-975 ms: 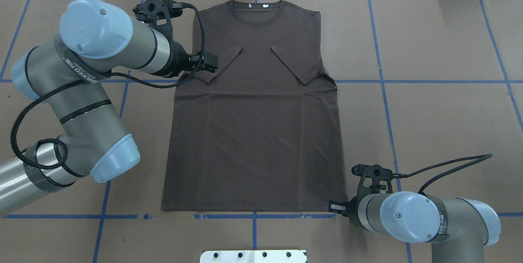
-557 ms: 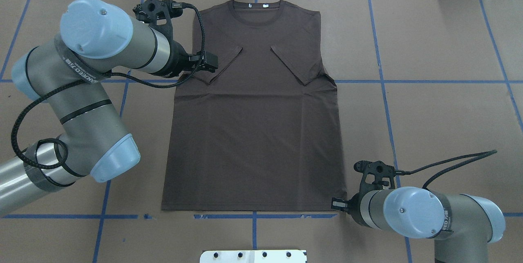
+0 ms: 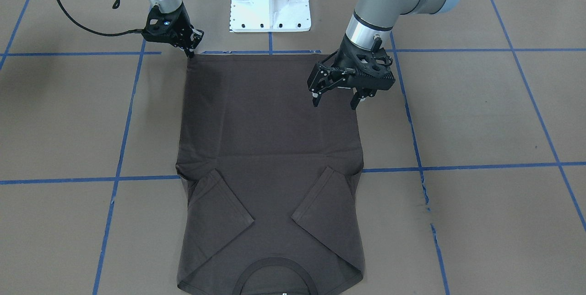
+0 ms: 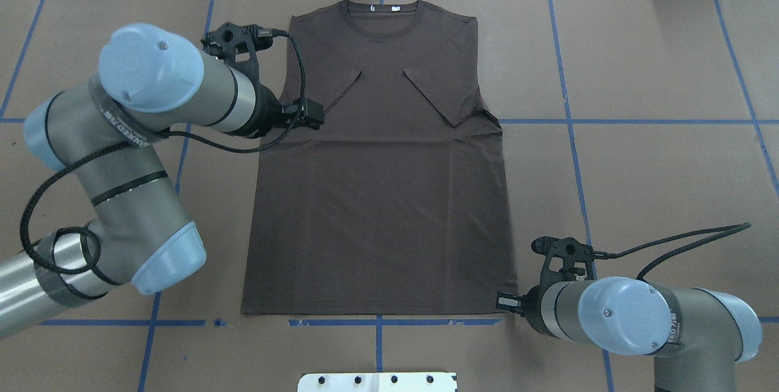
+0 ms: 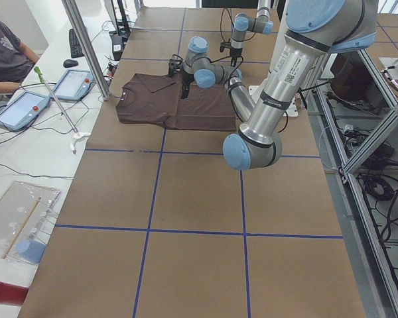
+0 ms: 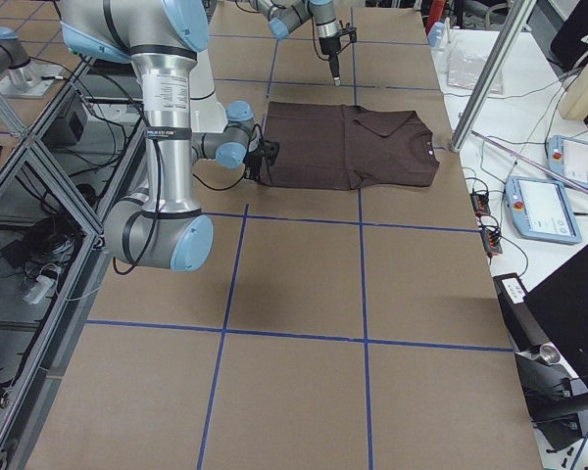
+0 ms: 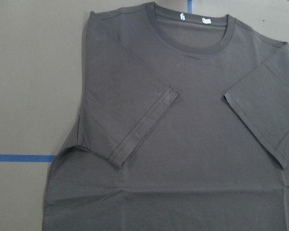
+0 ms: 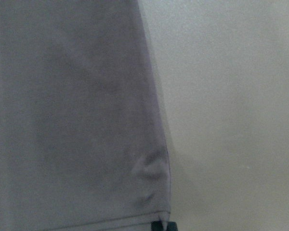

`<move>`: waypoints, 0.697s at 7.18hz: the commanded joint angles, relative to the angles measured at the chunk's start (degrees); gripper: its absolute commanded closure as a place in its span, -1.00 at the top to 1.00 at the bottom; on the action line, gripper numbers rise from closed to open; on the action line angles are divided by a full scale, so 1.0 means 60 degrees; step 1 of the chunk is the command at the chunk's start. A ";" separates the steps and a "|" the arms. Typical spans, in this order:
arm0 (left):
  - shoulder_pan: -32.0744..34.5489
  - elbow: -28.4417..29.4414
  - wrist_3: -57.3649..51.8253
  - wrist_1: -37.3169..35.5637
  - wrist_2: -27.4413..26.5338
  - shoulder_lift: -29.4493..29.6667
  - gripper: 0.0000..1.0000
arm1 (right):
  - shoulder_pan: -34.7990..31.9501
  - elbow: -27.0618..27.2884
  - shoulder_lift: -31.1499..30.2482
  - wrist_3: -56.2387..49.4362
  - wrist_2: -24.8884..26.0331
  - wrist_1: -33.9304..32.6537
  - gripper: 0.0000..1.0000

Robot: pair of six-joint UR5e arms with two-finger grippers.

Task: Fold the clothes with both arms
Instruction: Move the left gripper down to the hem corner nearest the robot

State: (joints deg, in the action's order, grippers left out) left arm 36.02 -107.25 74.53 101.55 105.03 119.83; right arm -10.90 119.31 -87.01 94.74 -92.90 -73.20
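Across brown paper-covered surface gridded in blue tape, dark brown short-sleeved cotton T-shirt spread flat, sleeves folded inward. Over its left flank, black two-finger left tool, released, clear of cloth. At right hem corner, right tool, clenched; hold on fabric unclear.

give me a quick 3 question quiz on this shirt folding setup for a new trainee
1. True or false: both sleeves of the T-shirt lie folded in over its front.
2. The left gripper is: A) open, over the T-shirt; B) shut on the collar; C) resting on bare table.
3. At which part of the T-shirt is the right gripper?
Key: 1 true; 2 A; 3 a hem corner, on the robot's right.
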 commanded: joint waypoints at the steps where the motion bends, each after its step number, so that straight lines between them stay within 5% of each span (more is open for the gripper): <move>1: -0.1208 -0.1350 0.2480 -0.0136 -0.0131 -0.1173 1.00 | -0.0161 0.0314 -0.0015 0.0001 -0.0073 0.0012 -1.00; 3: -0.2439 -0.2307 0.3687 -0.2162 -0.1210 -0.1618 1.00 | -0.0161 0.0359 0.0073 0.0001 -0.0073 0.0026 -1.00; 5: -0.3173 -0.2165 0.4507 -0.2219 -0.1652 -0.2155 1.00 | -0.0147 0.0331 0.0132 0.0001 -0.0073 0.0026 -1.00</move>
State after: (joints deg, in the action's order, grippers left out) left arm 19.98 -120.11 98.07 89.26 97.38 109.36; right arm -11.79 121.34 -86.46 94.75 -93.33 -73.05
